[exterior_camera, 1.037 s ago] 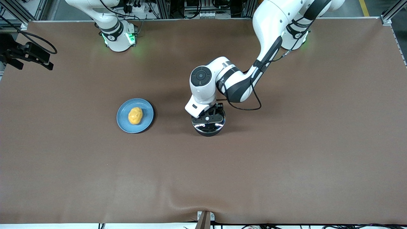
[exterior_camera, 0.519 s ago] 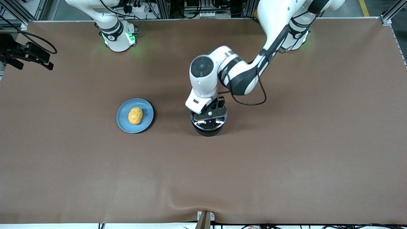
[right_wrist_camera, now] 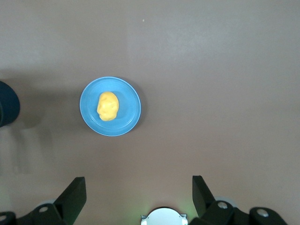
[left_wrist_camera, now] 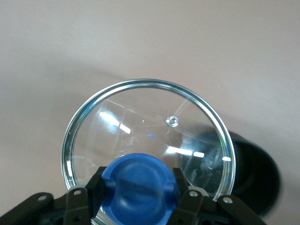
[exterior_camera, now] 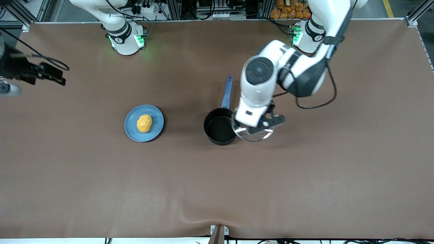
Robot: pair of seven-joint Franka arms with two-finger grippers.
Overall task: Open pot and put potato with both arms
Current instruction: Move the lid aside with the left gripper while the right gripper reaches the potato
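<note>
Lid (exterior_camera: 253,134) now off the pot (exterior_camera: 219,127), where it sat half a second ago; left gripper (exterior_camera: 262,123) clamps its blue knob (left_wrist_camera: 139,180), holding it just beside the open pot. Potato (exterior_camera: 144,123) sits on the plate (exterior_camera: 130,130). Right gripper (right_wrist_camera: 139,194), jaws spread and empty, hangs high off to one side of it, so pickup looks next.

Item: one flat light-blue plate (exterior_camera: 130,130), round. It lies on the brown table cover (exterior_camera: 305,176), off to one side of my right gripper (right_wrist_camera: 138,187).
</note>
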